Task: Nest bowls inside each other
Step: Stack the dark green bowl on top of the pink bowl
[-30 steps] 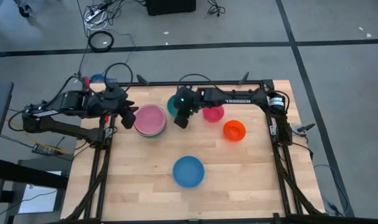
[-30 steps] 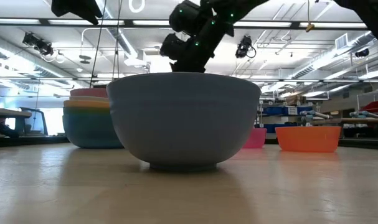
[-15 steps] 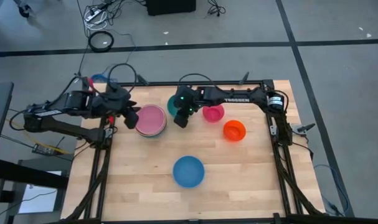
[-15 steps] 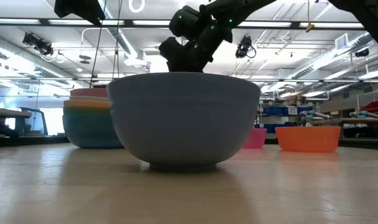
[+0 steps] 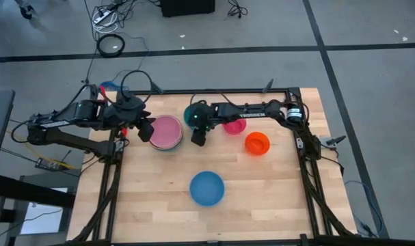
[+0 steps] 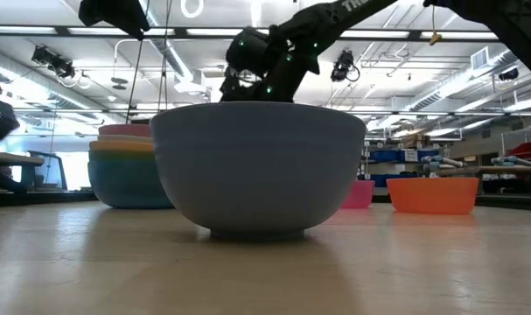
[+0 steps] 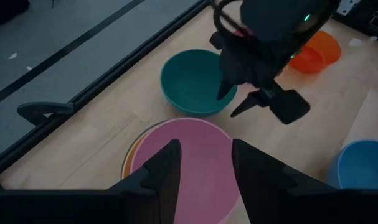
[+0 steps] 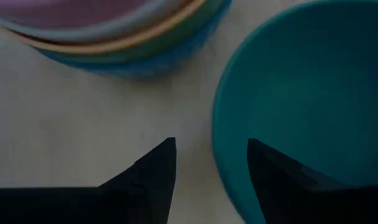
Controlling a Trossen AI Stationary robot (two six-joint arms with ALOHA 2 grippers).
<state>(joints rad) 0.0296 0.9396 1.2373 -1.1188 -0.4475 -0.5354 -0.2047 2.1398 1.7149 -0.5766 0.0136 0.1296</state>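
Right gripper (image 5: 199,139): jaws spread open, holding nothing. It hangs near the centre of the wooden table (image 5: 262,198), between the stack of nested plastic bowls (image 5: 165,132) on its left and the round teal plastic bowl (image 5: 191,113) at the far side. In the right wrist view, the two dark fingers (image 8: 152,168) point down on either side of the teal bowl's rim, with the stack's edge close by.

Left gripper (image 5: 144,130): jaws open, empty. It hovers at the left edge of the stack. The left wrist view shows its fingers (image 7: 167,171) above the pink top bowl (image 7: 189,155), apart from it.

Bowl positions:
- Stack: far left of the table; pink bowl on top, with orange and blue rims visible beneath in the low view.
- Round magenta plastic bowl (image 5: 236,125): right of the teal bowl, partly under the right arm.
- Round red-orange plastic bowl (image 5: 257,143): further right, standing alone.
- Round light blue plastic bowl (image 5: 207,188): near side of the table, centre, well apart from the others.
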